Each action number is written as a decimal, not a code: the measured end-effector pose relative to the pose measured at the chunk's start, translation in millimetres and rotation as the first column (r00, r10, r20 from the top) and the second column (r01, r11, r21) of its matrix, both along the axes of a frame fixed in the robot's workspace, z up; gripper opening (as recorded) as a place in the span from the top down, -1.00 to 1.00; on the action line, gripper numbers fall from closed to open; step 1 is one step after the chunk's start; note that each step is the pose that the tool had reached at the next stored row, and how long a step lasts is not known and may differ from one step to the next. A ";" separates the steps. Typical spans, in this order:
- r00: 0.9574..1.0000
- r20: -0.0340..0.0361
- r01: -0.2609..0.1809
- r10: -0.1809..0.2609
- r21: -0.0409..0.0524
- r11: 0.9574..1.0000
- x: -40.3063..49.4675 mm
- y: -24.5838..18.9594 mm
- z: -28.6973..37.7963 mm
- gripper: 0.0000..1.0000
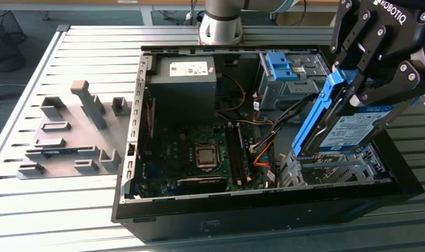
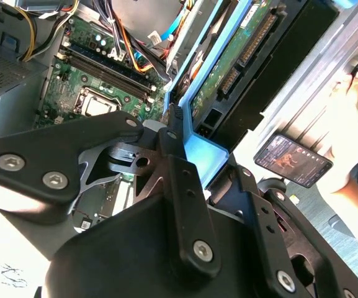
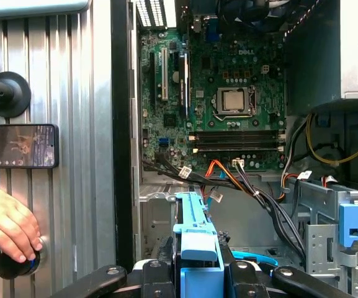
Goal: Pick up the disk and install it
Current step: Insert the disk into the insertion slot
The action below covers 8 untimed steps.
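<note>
High at the exterior view's right, the disk [image 1: 352, 128] hangs clamped by its blue frame in the gripper [image 1: 352, 84] — long axis steeply tilted, lower end pointing down, just above the metal drive bay [image 1: 325, 170] — inside the open computer case [image 1: 233, 220].

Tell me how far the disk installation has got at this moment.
Pick-up looks done: the black gripper is shut on the flat silver hard drive by its bright blue carrier frame, held in the air. In hand: the drive hangs tilted above the grey metal drive cage inside the open dark computer case. Left: seating; the drive is not yet in the cage.
</note>
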State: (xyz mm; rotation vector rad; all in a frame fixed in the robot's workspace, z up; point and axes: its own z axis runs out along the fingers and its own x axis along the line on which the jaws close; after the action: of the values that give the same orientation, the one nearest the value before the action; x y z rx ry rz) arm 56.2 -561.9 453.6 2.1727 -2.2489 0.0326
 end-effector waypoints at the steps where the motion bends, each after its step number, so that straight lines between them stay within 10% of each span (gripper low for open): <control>1: 1.000 0.000 0.000 0.000 0.000 1.000 0.0 0.0 0.0 0.27; 8: 1.000 0.000 0.000 0.000 0.000 1.000 3.3 0.0 -2.7 0.27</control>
State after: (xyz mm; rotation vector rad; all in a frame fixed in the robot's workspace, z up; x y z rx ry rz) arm 59.6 -561.9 450.9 2.1728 -2.2489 0.0326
